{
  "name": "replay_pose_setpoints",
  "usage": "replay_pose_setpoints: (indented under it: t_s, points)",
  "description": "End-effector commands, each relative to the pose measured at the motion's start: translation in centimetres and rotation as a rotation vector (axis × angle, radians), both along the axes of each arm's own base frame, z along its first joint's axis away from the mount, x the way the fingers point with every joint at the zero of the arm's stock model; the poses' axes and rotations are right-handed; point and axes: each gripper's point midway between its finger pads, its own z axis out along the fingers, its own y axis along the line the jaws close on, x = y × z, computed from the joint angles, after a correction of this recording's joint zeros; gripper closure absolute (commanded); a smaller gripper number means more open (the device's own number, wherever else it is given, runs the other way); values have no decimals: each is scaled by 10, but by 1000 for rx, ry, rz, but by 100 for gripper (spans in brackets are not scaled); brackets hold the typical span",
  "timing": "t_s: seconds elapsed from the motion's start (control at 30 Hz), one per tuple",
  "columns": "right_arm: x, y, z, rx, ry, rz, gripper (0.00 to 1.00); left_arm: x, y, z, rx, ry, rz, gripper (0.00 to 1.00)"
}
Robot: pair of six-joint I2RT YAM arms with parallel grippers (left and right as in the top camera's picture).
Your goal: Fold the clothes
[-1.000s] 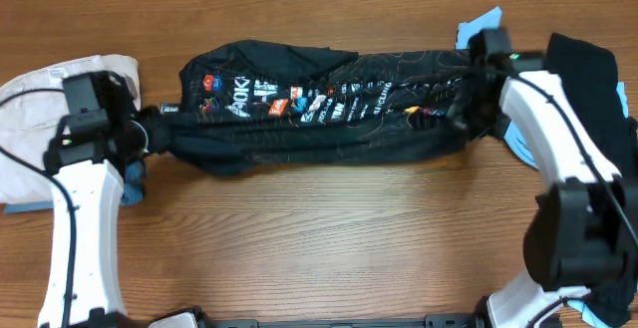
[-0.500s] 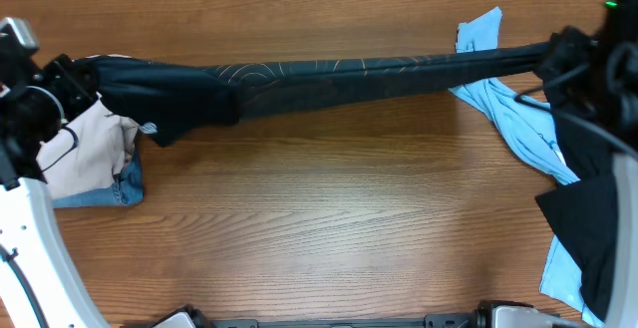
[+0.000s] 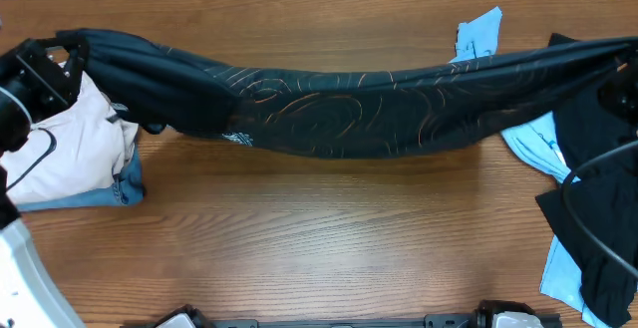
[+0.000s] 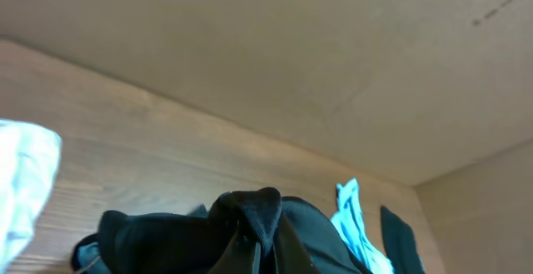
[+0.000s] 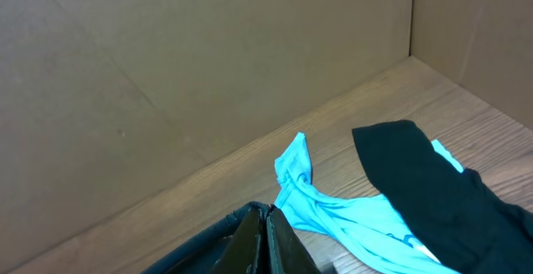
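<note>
The clothes, a black jersey [image 3: 349,114] with fine orange contour lines, hangs stretched across the table and sags in the middle. My left gripper [image 3: 62,57] is shut on its left end at the far left. In the left wrist view the jaws [image 4: 260,228] pinch a bunched fold of the jersey [image 4: 166,236]. My right gripper [image 3: 626,57] is shut on the other end at the right edge. In the right wrist view the gripper [image 5: 266,217] is pressed together on a thin edge of the jersey [image 5: 212,239]. The logos are hidden.
A light blue shirt [image 3: 483,34] lies at the back right, partly under a plain black garment [image 3: 598,198]; both also show as the shirt [image 5: 333,211] and the garment [image 5: 425,182]. A white garment [image 3: 70,159] on blue cloth [image 3: 125,183] lies at the left. A cardboard wall [image 5: 208,57] stands behind.
A second ago the jersey lay bunched on the table. Both grippers have pulled apart and lifted it; since half a second ago it has slackened and hangs lower and wider.
</note>
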Motion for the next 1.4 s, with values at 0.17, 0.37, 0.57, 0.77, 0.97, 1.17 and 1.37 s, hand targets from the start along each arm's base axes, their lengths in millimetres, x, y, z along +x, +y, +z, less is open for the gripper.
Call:
replay_pose_setpoints:
  t_s: [0.17, 0.37, 0.57, 0.77, 0.97, 1.17, 1.37]
  points:
    - [80, -14, -68, -4, 231, -20, 96, 32, 15, -32, 0, 107, 51, 96]
    - [155, -21, -143, -11, 393, -3, 96, 114, 3, -68, 29, 109, -43, 96]
    - [226, -15, -136, 11, 202, 59, 96, 208, -10, -54, 16, -142, -89, 96]
    - [220, -14, -30, -24, -75, 62, 96, 206, 6, 48, -77, -464, -89, 96]
    - [185, -14, -3, -36, -50, 44, 96, 170, 2, 77, -30, -454, -222, 96]
    - [146, -21, -104, -27, 385, 1, 96, 136, -29, -56, -42, 60, -350, 96]
    - [120, -26, -184, -34, 693, -12, 96, 97, -37, -161, 97, 490, -328, 96]
